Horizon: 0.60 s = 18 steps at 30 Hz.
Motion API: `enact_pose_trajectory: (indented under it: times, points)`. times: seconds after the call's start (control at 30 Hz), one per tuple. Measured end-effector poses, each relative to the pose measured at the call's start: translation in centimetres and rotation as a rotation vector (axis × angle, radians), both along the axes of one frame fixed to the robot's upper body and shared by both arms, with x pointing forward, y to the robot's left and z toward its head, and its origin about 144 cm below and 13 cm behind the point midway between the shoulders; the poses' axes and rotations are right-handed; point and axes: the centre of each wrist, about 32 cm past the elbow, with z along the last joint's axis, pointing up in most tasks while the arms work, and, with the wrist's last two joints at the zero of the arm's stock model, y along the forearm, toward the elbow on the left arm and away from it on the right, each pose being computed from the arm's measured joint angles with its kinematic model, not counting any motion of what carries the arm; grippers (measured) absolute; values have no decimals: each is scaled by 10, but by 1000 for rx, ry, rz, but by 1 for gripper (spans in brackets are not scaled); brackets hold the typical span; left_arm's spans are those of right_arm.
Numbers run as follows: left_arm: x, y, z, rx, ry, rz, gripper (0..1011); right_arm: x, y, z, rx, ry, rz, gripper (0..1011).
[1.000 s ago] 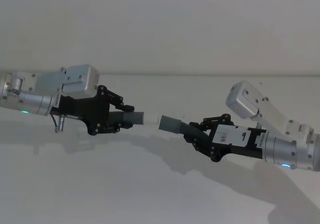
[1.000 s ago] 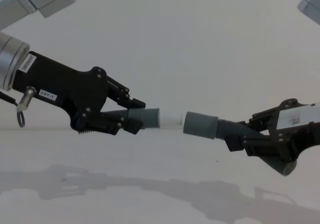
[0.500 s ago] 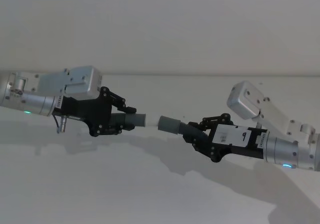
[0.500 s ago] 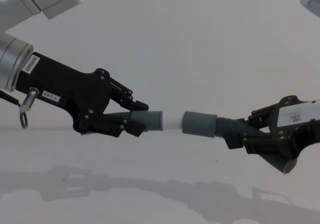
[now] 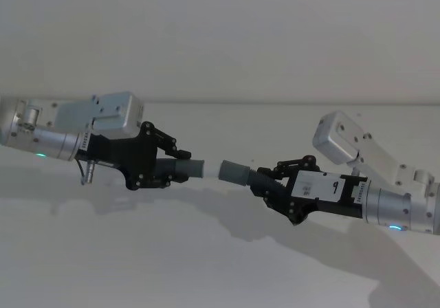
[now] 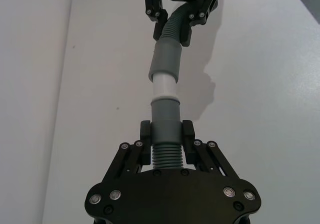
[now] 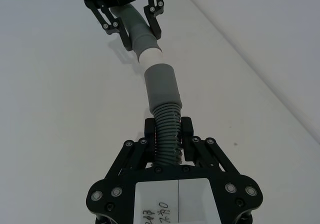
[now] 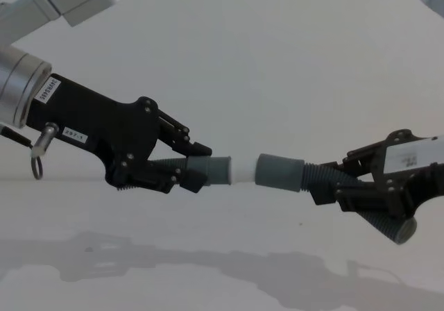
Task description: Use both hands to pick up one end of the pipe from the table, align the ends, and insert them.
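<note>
You are closing the gap: the left gripper (image 8: 189,164), clamping its ribbed pipe piece (image 8: 208,170), has edged inward, so the smooth white tip (image 8: 243,172) is entering the right piece's grey sleeve (image 8: 279,171), clamped by the right gripper (image 8: 340,183) above the table (image 8: 208,269).

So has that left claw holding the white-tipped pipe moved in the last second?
Yes. The left gripper has carried its pipe piece rightward toward the grey sleeve, which has barely shifted.
</note>
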Motion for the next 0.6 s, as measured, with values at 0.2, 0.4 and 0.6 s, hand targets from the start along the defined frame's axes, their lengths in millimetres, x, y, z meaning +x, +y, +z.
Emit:
enact_pose_trajectory:
  times: [0.2,0.4,0.6]
  points:
    - [0,0,0,0,6,-10,353,1,0,1,0,-1,2,291]
    - [0,0,0,2,10,-14,353,1,0,1,0,0,2,291]
    - [-1,0,0,4,10,-14,353,2,0,1,-2,0,3,291]
